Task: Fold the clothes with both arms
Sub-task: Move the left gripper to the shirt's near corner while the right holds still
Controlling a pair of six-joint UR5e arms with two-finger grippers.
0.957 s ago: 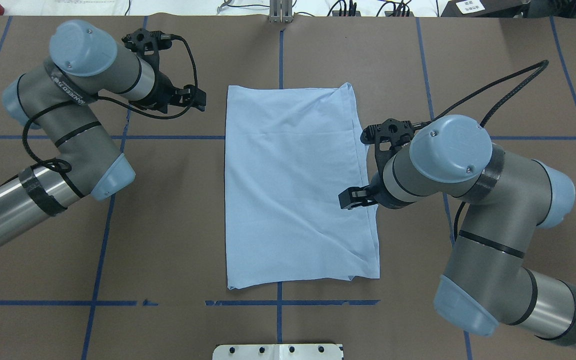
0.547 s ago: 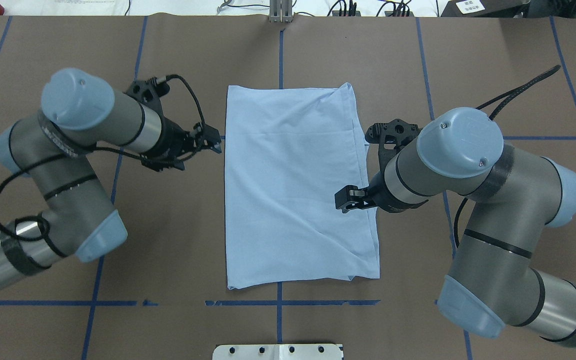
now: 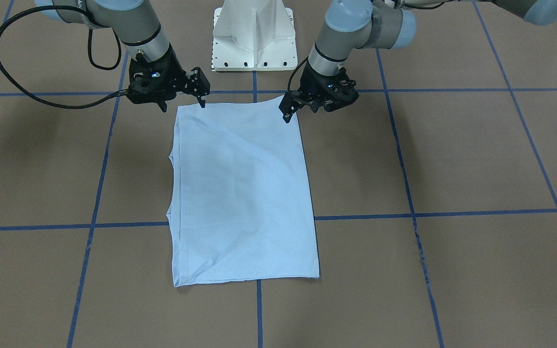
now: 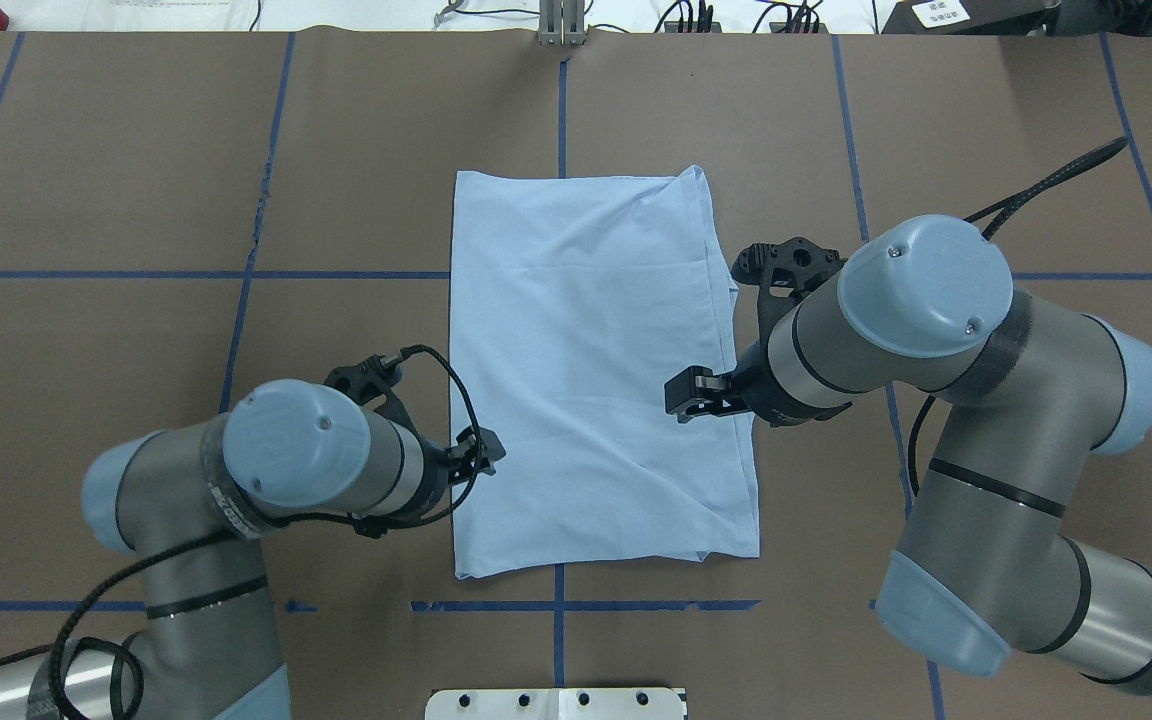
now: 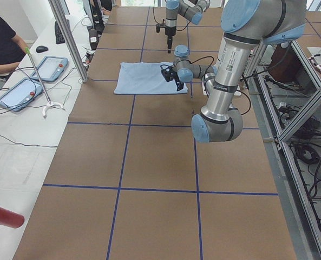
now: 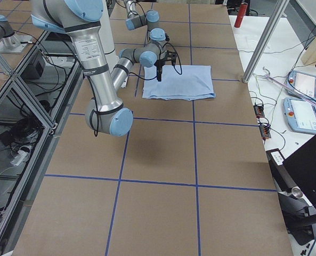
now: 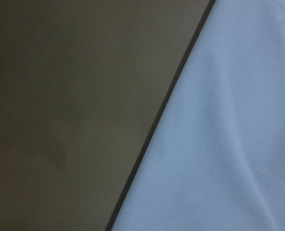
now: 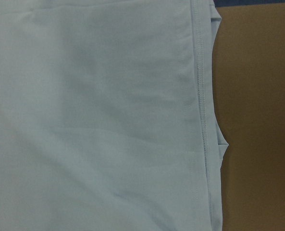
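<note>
Pale light-blue cotton T-shirt (image 4: 596, 370) lies flat between and beneath both sets of jaws, a long rectangle with its sides folded in; crosswise folds look left to do. Black thin-fingered right gripper (image 3: 183, 105) hangs spread and empty over one long edge. Matching left gripper (image 4: 484, 455) is at the opposite edge, jaws open and empty. Print, collar and tag hidden.

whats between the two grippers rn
Only the light-blue T-shirt: in the overhead view its cloth fills the stretch from the left gripper at its left edge to the right gripper over its right edge.
</note>
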